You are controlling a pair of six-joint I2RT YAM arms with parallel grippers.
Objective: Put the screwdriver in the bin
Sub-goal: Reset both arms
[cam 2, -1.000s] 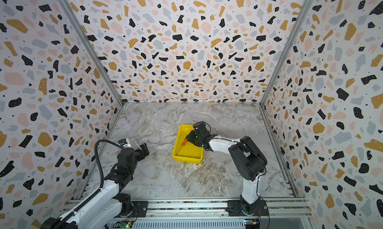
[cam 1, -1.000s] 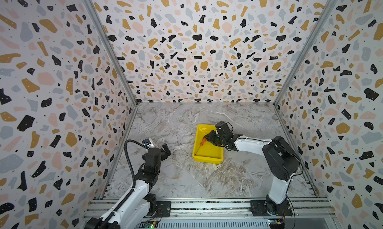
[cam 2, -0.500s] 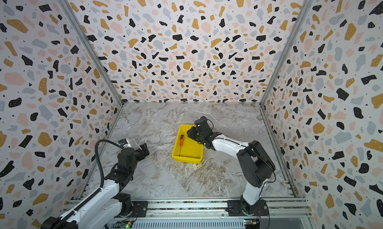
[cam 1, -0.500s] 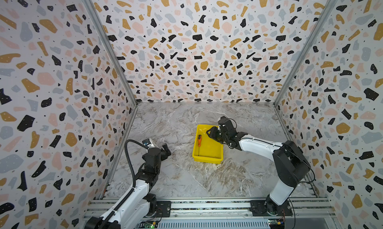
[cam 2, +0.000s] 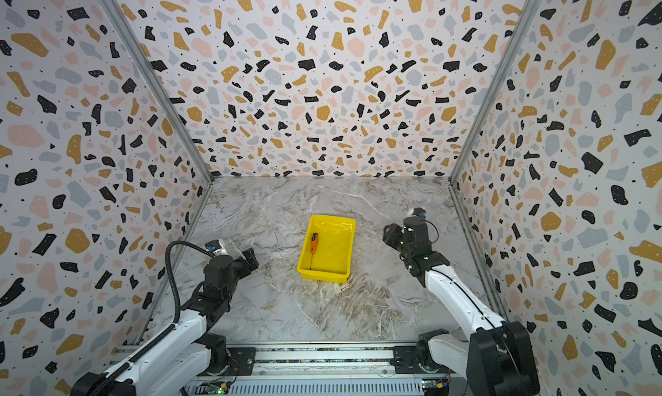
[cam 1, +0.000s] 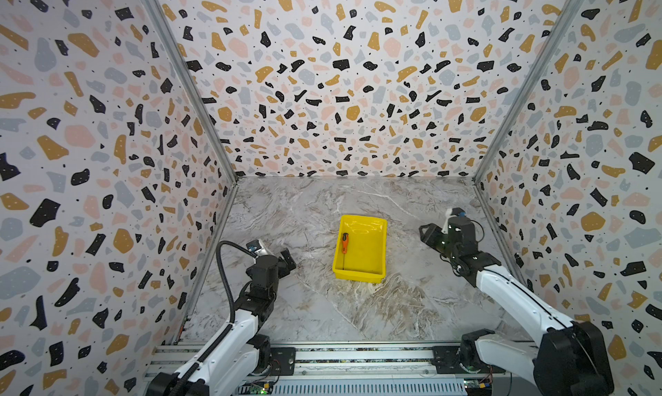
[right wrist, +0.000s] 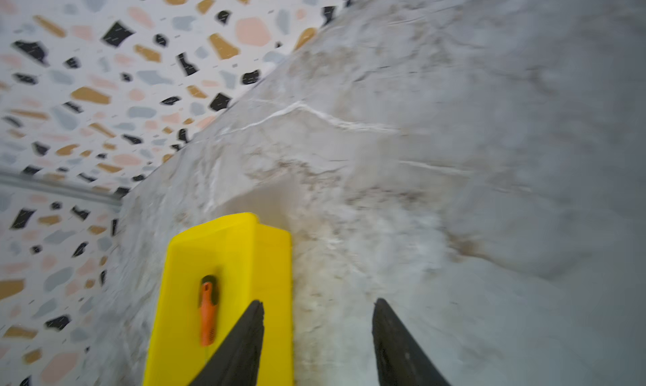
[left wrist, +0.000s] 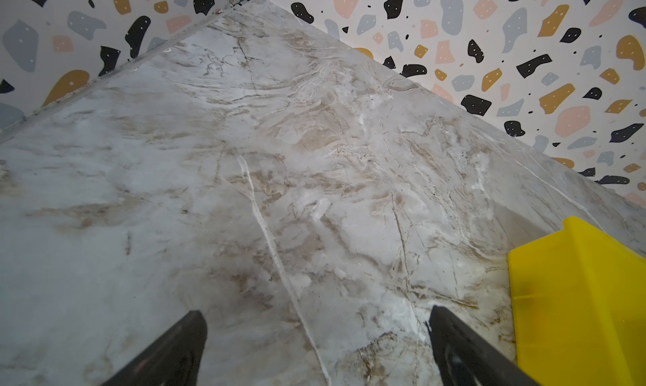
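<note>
Status, left to right. Left gripper [left wrist: 316, 311]: jaws wide, empty, hovering low over the marble surface [cam 1: 322, 311] toward its left edge, apart from the bin. Bin [cam 1: 358, 275]: about mid-surface. Screwdriver [cam 1: 344, 243]: flat on the bin floor along the left wall, black cap toward the far edge, shaft tip toward the near wall. Right gripper [right wrist: 318, 301]: jaws partly apart, holding nothing, well clear of the bin toward the right edge. Judgement: placing step looks done. Next move calls only for parking both arms without nudging the bin.
</note>
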